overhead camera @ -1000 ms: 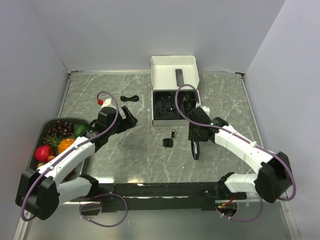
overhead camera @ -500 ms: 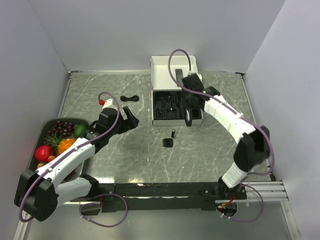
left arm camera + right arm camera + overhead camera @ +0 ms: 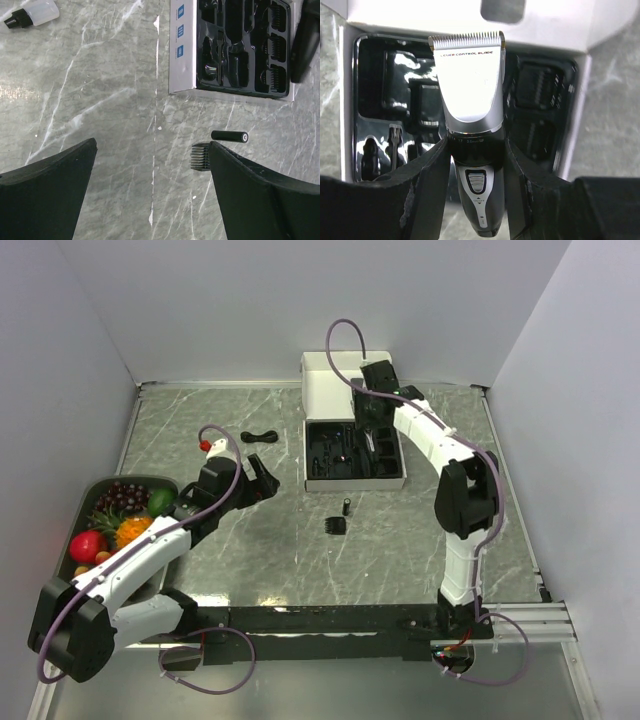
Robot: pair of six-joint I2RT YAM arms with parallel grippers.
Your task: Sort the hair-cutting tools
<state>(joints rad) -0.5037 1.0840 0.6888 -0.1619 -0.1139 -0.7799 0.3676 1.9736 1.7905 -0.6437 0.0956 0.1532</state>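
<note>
My right gripper is shut on the black-and-silver hair clipper, blade pointing away, held over the black moulded insert of the open white box. In the top view that gripper hangs above the box's right half. The comb guard and the small black cylinder lie on the table in front of the box. From the left wrist, the guard and cylinder show beside one finger of my open, empty left gripper. The coiled cable lies left of the box.
A dark tray of colourful fruit sits at the left edge under my left arm. The box's raised white lid stands at the back. A small white bottle with a black cap lies on the table in the left wrist view.
My right arm has swung from the table's front middle out over the box, carrying the clipper with it. The left arm has hardly moved.
</note>
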